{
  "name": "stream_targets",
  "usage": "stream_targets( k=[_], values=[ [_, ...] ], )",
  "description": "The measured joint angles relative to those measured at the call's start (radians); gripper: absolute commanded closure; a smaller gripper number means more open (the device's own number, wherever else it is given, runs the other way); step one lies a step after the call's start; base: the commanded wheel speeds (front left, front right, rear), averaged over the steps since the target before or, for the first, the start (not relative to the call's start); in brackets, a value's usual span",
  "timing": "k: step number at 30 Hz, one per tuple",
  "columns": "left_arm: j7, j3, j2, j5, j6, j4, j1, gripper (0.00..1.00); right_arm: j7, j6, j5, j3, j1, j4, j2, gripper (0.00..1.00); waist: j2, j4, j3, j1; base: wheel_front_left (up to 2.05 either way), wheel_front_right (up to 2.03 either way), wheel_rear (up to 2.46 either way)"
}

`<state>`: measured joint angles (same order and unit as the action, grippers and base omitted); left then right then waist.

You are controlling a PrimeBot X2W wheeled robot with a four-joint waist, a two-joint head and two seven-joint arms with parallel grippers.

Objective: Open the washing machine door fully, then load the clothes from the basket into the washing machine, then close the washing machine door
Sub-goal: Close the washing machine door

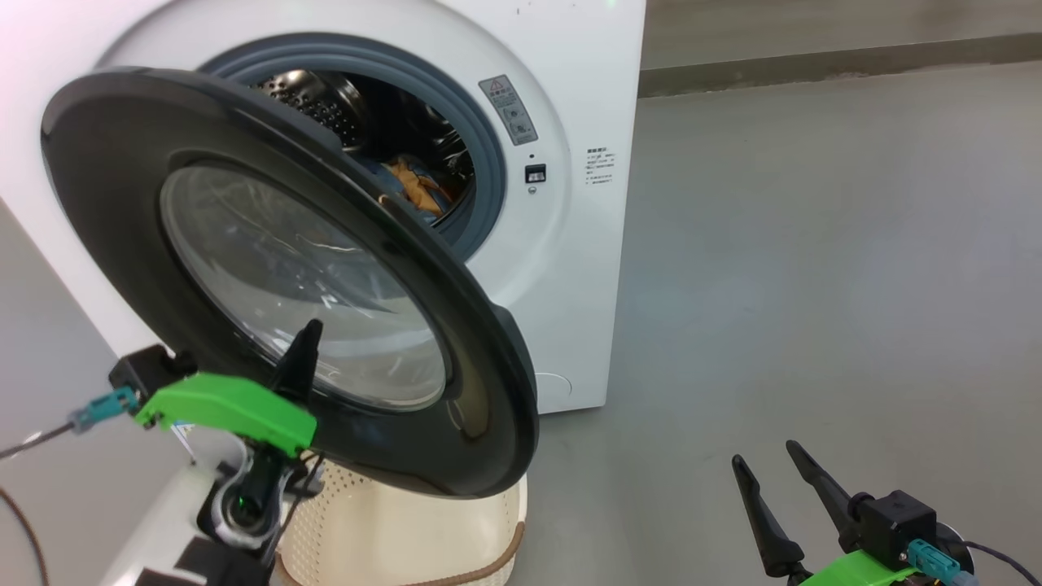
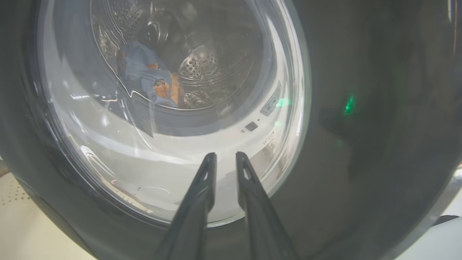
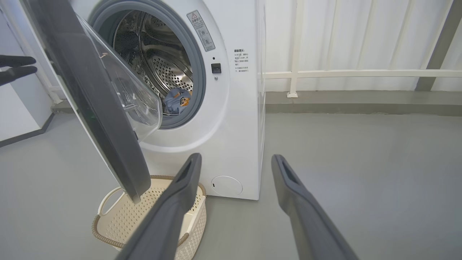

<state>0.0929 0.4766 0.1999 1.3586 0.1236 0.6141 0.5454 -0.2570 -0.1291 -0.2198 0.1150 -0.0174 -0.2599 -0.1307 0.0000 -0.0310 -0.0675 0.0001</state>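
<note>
Head view showed the washing machine door (image 1: 106,203) standing partway out from the washing machine (image 1: 570,122), its wide black rim and glass centre turned toward me and slanting across the left part of the drum's mouth. From the left wrist view, my left claw (image 2: 225,157) pointed straight at that glass. Its two fingers were parted by a narrow gap with nothing between them (whether the tips touched the glass I could not tell). My right claw (image 1: 763,453) hung low on my right above the grey floor (image 1: 814,285), well apart from the machine. Its fingers were spread wide and held nothing. The clothes (image 1: 415,187), blue cloth with orange figures, lay inside the drum near its lower front, just behind the grey gasket, and showed through the door glass as well. The basket (image 1: 391,529) sat on the floor just in front of the machine, beneath the door's lower edge, with its brown rim and one handle in the right wrist view.
</note>
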Motion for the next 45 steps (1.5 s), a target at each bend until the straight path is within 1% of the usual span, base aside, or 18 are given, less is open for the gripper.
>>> stream_targets(
  k=[2,5,9,13,15,16,18,24,29,30,34,35,41,45],
  values=[
    [0.043,0.013,0.018,-0.05,-0.006,-0.014,-0.026,0.0,0.0,0.0,0.0,-0.001,0.004,0.002,0.002,0.0,0.0,0.006,0.0,0.0,0.0,0.0,0.0],
    [0.094,0.042,0.047,-0.124,-0.027,-0.043,-0.062,0.0,0.0,0.0,0.0,-0.004,0.021,0.004,0.004,0.0,0.0,0.013,0.0,0.0,0.0,0.0,0.0],
    [0.14,0.06,0.092,-0.234,-0.087,-0.083,-0.122,0.0,0.0,0.0,0.0,-0.005,0.021,0.006,0.005,0.0,0.0,0.017,0.0,0.0,0.0,0.0,0.0],
    [0.155,0.046,0.123,-0.328,-0.133,-0.141,-0.191,0.0,0.0,0.0,0.0,-0.011,0.021,0.008,0.005,0.0,0.0,0.02,-0.001,0.0,0.0,0.0,0.0],
    [0.155,0.005,0.131,-0.365,-0.148,-0.174,-0.231,0.0,0.0,0.0,0.0,-0.019,0.022,0.011,0.005,0.0,0.0,0.022,-0.001,0.0,0.0,0.0,0.0],
    [0.155,-0.012,0.137,-0.401,-0.156,-0.194,-0.251,0.0,0.0,0.0,0.0,-0.022,0.022,0.012,0.005,0.0,0.0,0.023,-0.001,0.0,0.0,0.0,0.0],
    [0.155,-0.053,0.137,-0.437,-0.156,-0.226,-0.296,0.0,0.0,0.0,0.0,-0.025,0.022,0.013,0.005,0.0,0.0,0.025,0.0,0.0,0.0,0.0,0.0],
    [0.155,-0.132,0.131,-0.556,-0.154,-0.272,-0.417,0.0,0.0,0.0,0.001,-0.027,0.023,0.015,0.005,0.0,0.0,0.03,0.001,0.0,0.0,0.0,0.0],
    [0.155,-0.185,0.128,-0.644,-0.144,-0.303,-0.454,0.0,0.0,0.0,0.001,-0.031,0.023,0.018,0.005,0.0,0.0,0.039,0.001,0.0,0.0,0.0,0.0],
    [0.155,-0.185,0.128,-0.644,-0.144,-0.303,-0.454,0.0,0.0,0.0,0.001,-0.031,0.023,0.018,0.005,0.0,0.0,0.039,0.001,0.0,0.0,0.0,0.0],
    [0.155,-0.211,0.129,-0.751,-0.144,-0.335,-0.489,0.0,0.0,0.0,0.001,-0.035,0.023,0.021,0.005,0.0,0.0,0.04,0.001,0.0,0.0,0.0,0.0],
    [0.155,-0.221,0.128,-0.772,-0.136,-0.342,-0.5,0.0,0.0,0.0,0.001,-0.035,0.023,0.022,0.005,0.0,0.0,0.04,0.002,0.0,0.0,0.0,0.0],
    [0.155,-0.287,0.097,-0.812,-0.112,-0.359,-0.563,0.0,0.0,0.0,0.002,-0.039,0.023,0.026,0.007,0.0,0.0,0.041,0.006,-0.0001,0.0,0.0,0.0],
    [0.155,-0.334,0.093,-0.835,-0.101,-0.367,-0.588,0.0,0.0,0.0,0.009,-0.047,0.024,0.029,0.008,0.0,0.0,0.042,0.009,0.0,0.0,0.0,0.0]
  ],
)
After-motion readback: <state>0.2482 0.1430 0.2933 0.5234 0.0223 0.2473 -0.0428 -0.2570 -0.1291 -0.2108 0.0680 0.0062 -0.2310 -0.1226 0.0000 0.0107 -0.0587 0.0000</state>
